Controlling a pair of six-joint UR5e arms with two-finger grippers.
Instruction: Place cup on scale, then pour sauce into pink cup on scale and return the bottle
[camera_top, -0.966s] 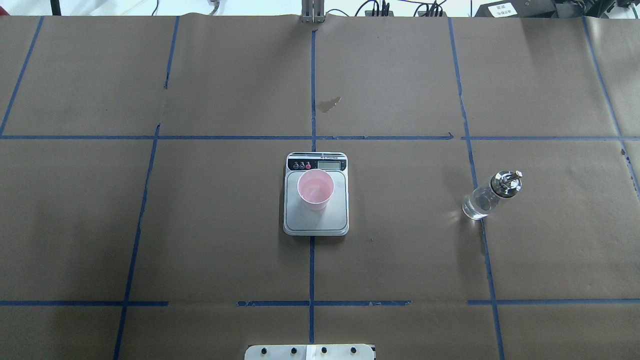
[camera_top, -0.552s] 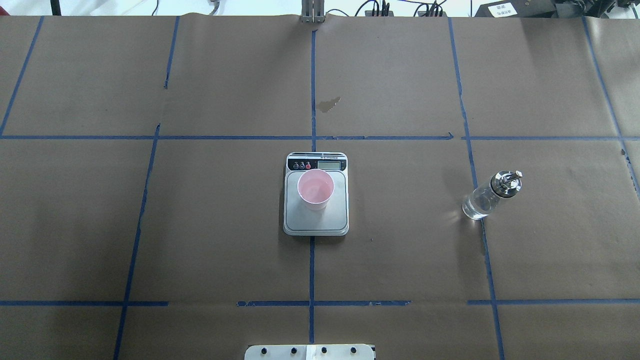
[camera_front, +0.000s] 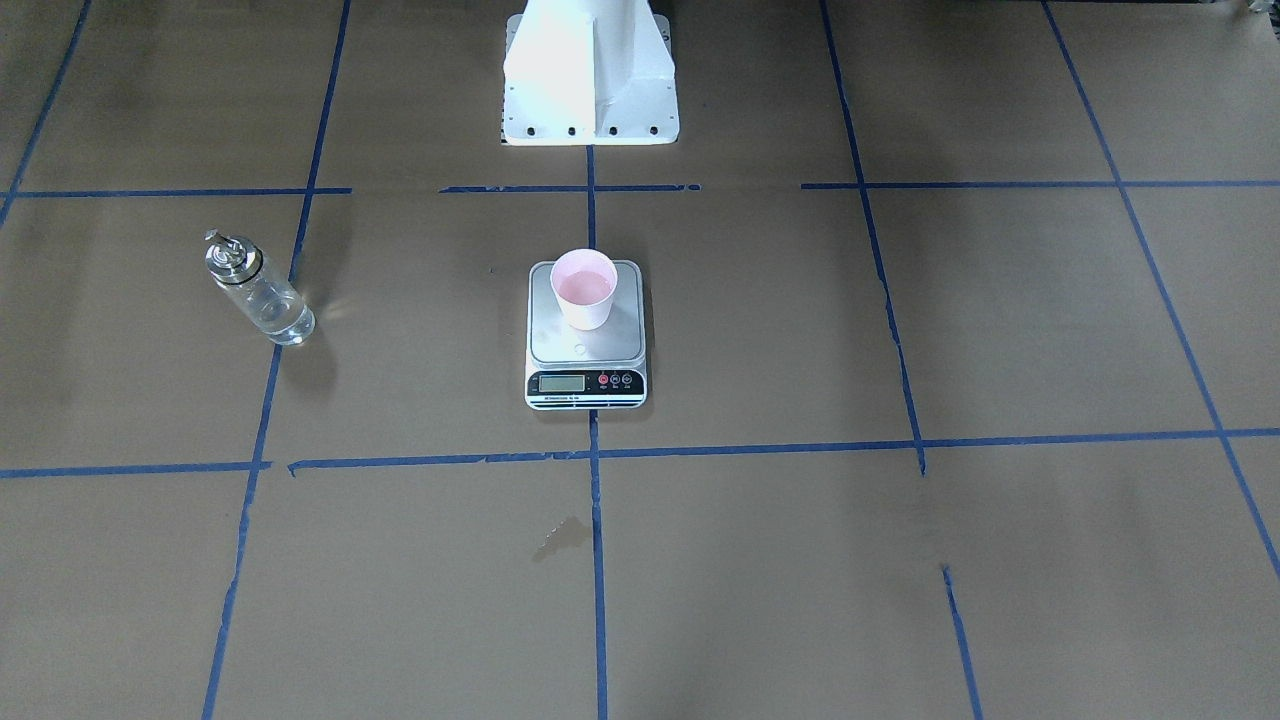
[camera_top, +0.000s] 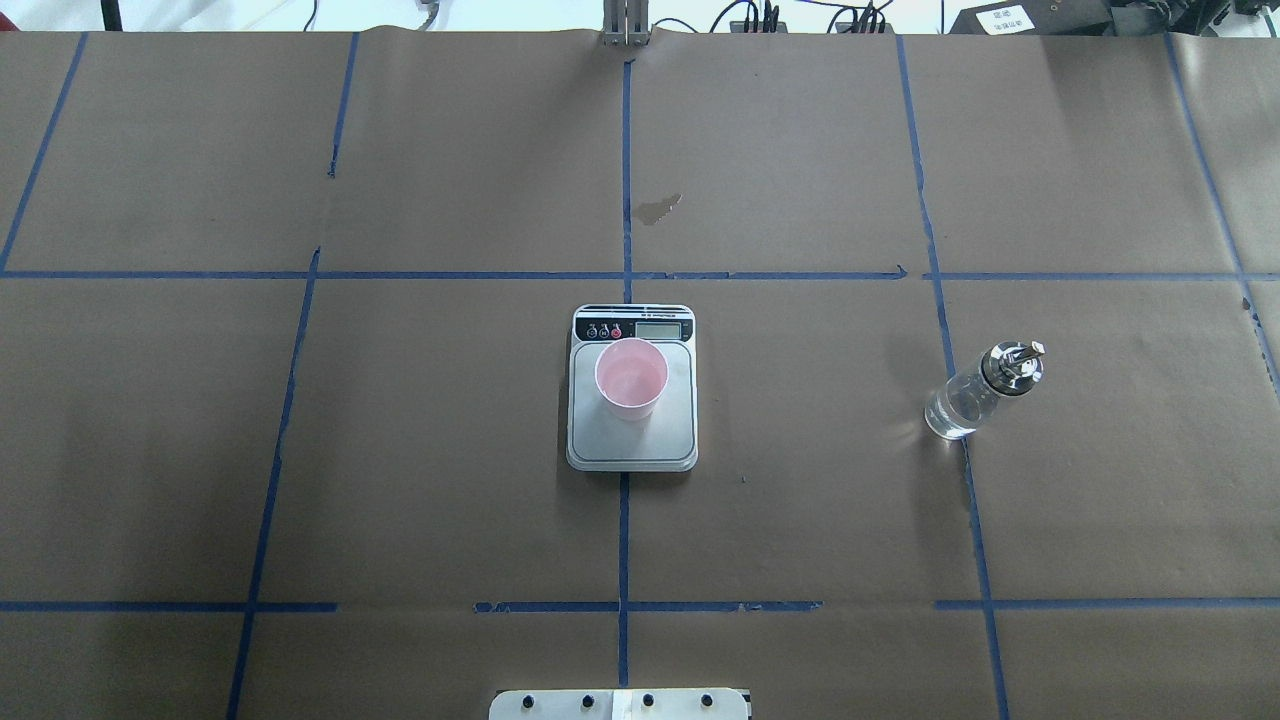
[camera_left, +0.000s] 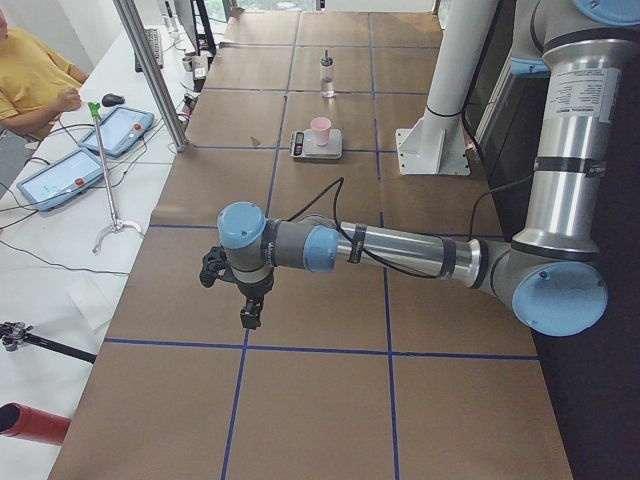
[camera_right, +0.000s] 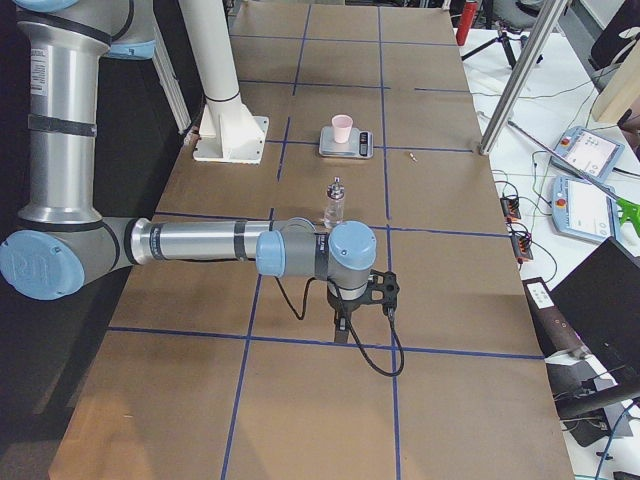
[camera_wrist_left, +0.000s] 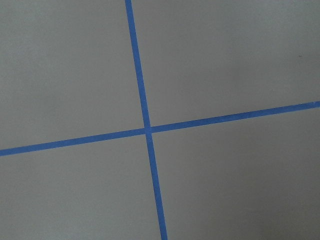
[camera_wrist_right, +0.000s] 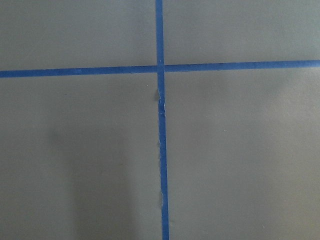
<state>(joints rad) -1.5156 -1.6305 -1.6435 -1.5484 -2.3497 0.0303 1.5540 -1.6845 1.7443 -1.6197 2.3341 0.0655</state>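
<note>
While cup (camera_top: 631, 378) tops scale (camera_top: 632, 448), left arm (camera_left: 400, 250), right arm (camera_right: 200, 240) outstretched

The cup (camera_left: 320, 130) stands on the scale (camera_left: 322, 153) (the bottle (camera_left: 326, 78) well beyond it).

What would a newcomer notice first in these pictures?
The small pale pink tapered cup draws the eye first, standing upright on the flat square silver-grey digital scale at the middle of the brown-papered table. Next comes the small clear glass bottle with a metal spout, upright and alone on the robot's right. The left arm and right arm reach low over the table's ends, far from all three.
</note>
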